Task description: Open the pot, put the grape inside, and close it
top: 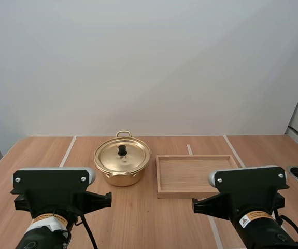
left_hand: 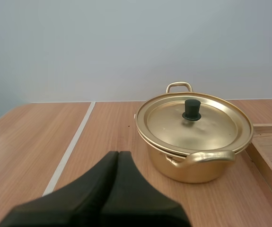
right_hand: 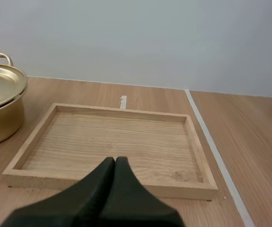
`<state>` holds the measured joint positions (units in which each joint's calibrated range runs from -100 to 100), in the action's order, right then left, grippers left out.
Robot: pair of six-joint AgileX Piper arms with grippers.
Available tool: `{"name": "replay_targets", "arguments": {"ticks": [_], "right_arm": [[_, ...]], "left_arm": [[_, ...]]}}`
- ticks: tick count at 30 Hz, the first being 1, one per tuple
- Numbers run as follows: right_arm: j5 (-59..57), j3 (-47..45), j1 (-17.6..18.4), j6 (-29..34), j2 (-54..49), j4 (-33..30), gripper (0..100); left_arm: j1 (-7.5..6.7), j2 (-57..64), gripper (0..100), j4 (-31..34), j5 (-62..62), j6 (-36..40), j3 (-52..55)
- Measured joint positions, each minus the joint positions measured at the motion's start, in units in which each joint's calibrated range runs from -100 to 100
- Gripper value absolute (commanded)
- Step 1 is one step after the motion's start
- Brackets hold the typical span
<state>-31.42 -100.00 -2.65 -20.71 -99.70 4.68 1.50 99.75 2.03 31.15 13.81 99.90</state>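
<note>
On wooden table, pot beside tray

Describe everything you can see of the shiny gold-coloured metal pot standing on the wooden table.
The round, shiny gold-coloured metal pot stands upright on the wooden table, closed by its matching lid with a small black knob at the centre. Two loop handles stick out: a near handle and a far handle. It stands beside the shallow wooden tray, apart from it; only the table touches it.

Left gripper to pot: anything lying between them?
Nothing: the left wrist view shows bare table between the shut left gripper and the lidded pot.
</note>
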Motion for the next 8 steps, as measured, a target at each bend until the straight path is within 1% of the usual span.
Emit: {"name": "replay_targets", "arguments": {"ticks": [3, 8], "right_arm": [[0.0, 0.0, 0.0, 1.7, 0.0, -1.0, 0], [0.0, 0.0, 0.0, 2.3, 0.0, -1.3, 0]], "left_arm": [[0.00, 0.0, 0, 0.0, 0.0, 0.0, 0.0], [0.00, 0.0, 0, 0.0, 0.0, 0.0, 0.0]]}}
